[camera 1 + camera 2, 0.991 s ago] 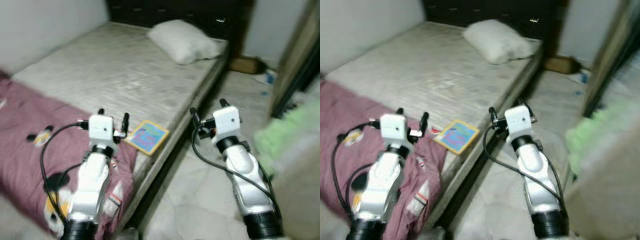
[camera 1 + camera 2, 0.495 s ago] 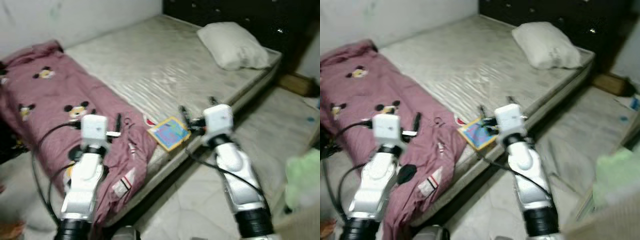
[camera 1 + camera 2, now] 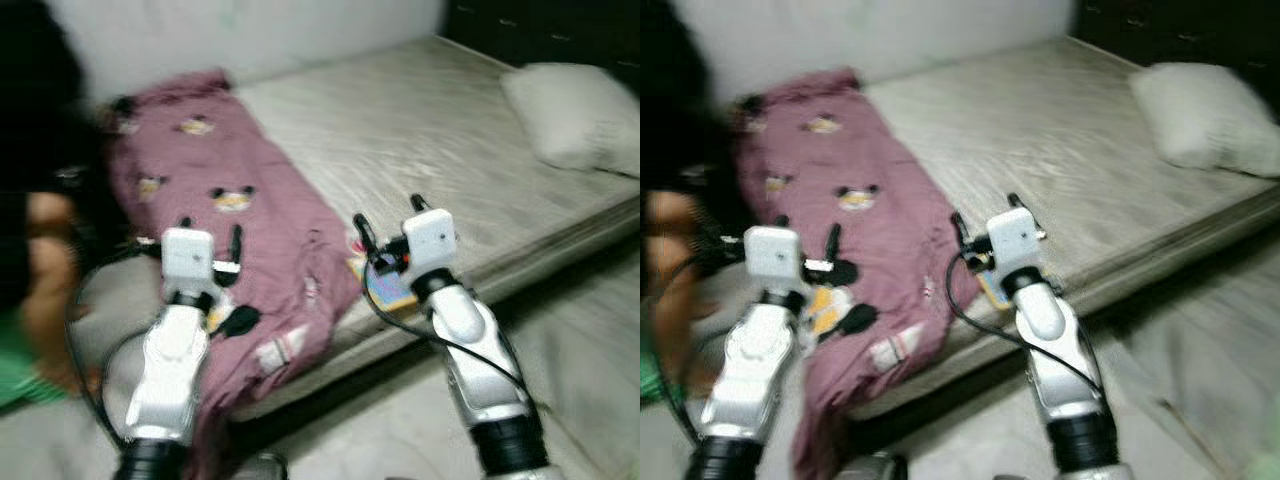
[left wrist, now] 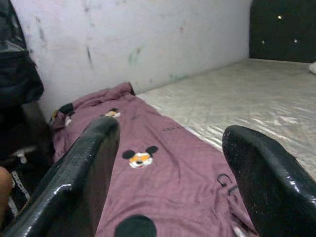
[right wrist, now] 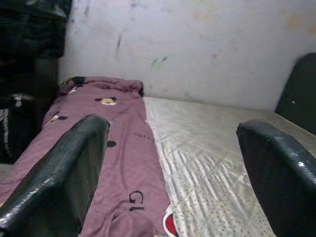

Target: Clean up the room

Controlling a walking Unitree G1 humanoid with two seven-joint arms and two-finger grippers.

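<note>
A maroon blanket (image 3: 250,210) with cartoon-mouse prints lies rumpled over the bed's foot end and hangs off its near edge. A colourful book (image 3: 390,290) lies at the mattress (image 3: 420,120) edge, mostly hidden behind my right wrist. My left gripper (image 3: 209,227) hovers open over the blanket's hanging part, nothing between its fingers. My right gripper (image 3: 387,212) is open too, held above the book and the blanket's edge. In the left wrist view the blanket (image 4: 163,173) shows between the spread fingers (image 4: 84,168).
A white pillow (image 3: 575,115) lies at the head of the bed on the right. A person's leg (image 3: 45,290) and dark clothing are close on the left. A pale wall (image 3: 250,35) runs behind the bed, and grey floor (image 3: 590,330) lies to the right.
The camera has swung left: the pillow has slid to the right edge, the whole blanket has come into view, and a person has appeared on the left. Both grippers stay open.
</note>
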